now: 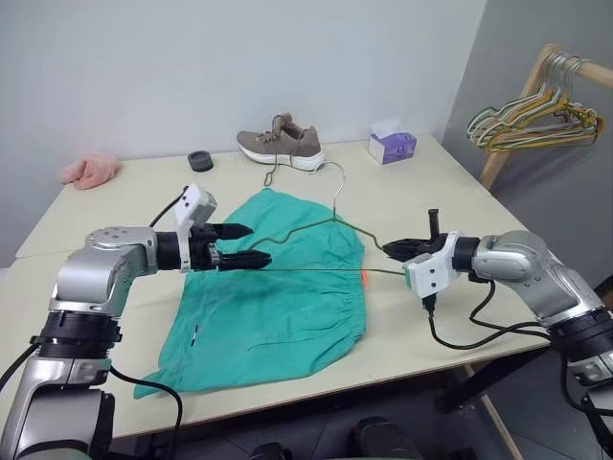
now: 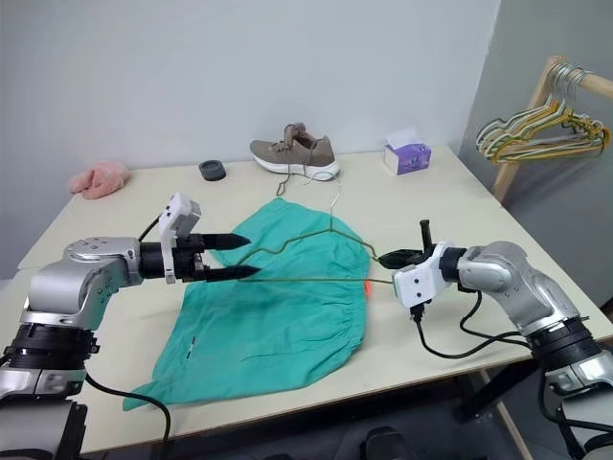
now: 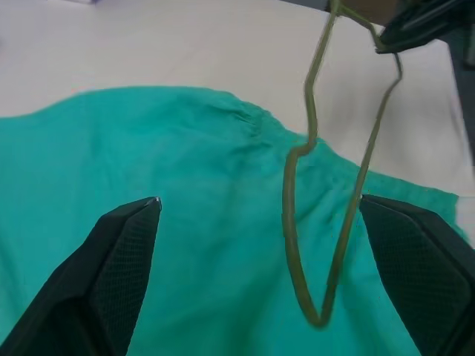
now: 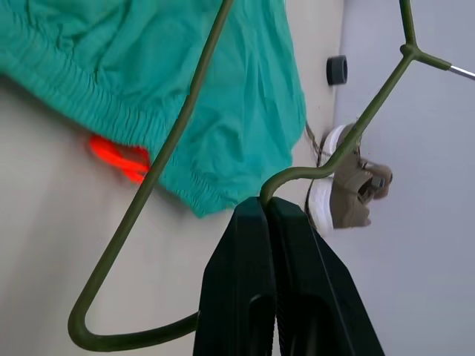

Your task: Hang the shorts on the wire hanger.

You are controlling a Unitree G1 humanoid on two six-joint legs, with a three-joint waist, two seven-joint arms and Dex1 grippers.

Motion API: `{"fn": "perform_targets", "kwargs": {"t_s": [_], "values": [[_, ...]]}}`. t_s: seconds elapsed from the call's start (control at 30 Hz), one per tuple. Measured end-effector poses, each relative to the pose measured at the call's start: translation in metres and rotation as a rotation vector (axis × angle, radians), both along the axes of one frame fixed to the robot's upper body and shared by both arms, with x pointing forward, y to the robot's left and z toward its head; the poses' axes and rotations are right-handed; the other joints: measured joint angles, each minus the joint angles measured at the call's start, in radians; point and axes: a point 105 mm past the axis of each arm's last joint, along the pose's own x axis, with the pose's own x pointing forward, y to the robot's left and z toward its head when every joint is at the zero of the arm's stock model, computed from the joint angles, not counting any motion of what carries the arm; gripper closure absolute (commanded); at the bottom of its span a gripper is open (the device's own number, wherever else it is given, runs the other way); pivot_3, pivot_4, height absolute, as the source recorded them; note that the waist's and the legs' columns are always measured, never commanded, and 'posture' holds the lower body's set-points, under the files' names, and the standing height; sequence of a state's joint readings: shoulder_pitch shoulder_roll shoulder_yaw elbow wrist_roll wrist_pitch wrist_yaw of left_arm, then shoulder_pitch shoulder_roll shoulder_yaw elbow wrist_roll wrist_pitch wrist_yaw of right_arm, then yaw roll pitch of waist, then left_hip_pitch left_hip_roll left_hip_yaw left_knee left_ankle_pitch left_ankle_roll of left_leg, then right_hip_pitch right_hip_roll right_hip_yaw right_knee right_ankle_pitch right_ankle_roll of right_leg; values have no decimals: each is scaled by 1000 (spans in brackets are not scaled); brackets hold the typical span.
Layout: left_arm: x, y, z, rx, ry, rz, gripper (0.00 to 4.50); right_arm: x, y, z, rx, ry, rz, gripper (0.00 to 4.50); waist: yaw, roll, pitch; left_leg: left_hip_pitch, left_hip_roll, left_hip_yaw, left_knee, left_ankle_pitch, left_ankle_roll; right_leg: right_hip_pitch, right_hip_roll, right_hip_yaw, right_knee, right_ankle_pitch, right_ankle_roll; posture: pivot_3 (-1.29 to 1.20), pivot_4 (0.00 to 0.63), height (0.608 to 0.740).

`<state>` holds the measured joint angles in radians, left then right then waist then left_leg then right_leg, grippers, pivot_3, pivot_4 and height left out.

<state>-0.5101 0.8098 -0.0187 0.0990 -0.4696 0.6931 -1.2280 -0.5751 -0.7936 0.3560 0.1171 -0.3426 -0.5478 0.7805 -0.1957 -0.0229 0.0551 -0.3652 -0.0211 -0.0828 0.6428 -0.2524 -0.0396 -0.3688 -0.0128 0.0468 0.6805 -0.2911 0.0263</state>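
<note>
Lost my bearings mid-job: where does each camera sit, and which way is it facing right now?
Head eyes: look forward and down over the table; both arms show, the shorts between them.
Left wrist: looks along the open left gripper at the shorts and the hanger's end.
Right wrist: looks along the right gripper, shut on the hanger, towards the shoe.
Shared: all show hanger and shorts.

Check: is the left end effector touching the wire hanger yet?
Apart. In the left wrist view the left end effector stands open, and the wire hanger passes between its fingers with teal shorts visible either side.
</note>
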Motion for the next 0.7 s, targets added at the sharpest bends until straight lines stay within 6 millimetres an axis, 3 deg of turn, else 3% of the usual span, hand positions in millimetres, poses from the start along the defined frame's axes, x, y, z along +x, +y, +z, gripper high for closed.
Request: {"fn": "perform_targets", "kwargs": {"t_s": [0.17,0.27,0.63,0.7], "values": [[-20,-11,-19,26,96,-101,0,-4,9,2,6,-14,52,4456,-1,0,0,0,0,0,0,0,0,0,0,0,0,0,0,-207,0,740],[-21,-9,-18,38,93,-113,600,-4,12,6,11,-29,71,4500,-1,0,0,0,0,0,0,0,0,0,0,0,0,0,0,-210,0,740],[-27,-11,-28,80,94,-165,4058,-7,11,-1,-7,6,69,4500,-1,0,0,0,0,0,0,0,0,0,0,0,0,0,0,-220,0,740],[-29,-13,-28,77,89,-183,4472,-8,10,-4,-10,25,57,4500,-1,0,0,0,-1,0,1,0,0,0,0,0,0,0,0,-220,0,740]]}}
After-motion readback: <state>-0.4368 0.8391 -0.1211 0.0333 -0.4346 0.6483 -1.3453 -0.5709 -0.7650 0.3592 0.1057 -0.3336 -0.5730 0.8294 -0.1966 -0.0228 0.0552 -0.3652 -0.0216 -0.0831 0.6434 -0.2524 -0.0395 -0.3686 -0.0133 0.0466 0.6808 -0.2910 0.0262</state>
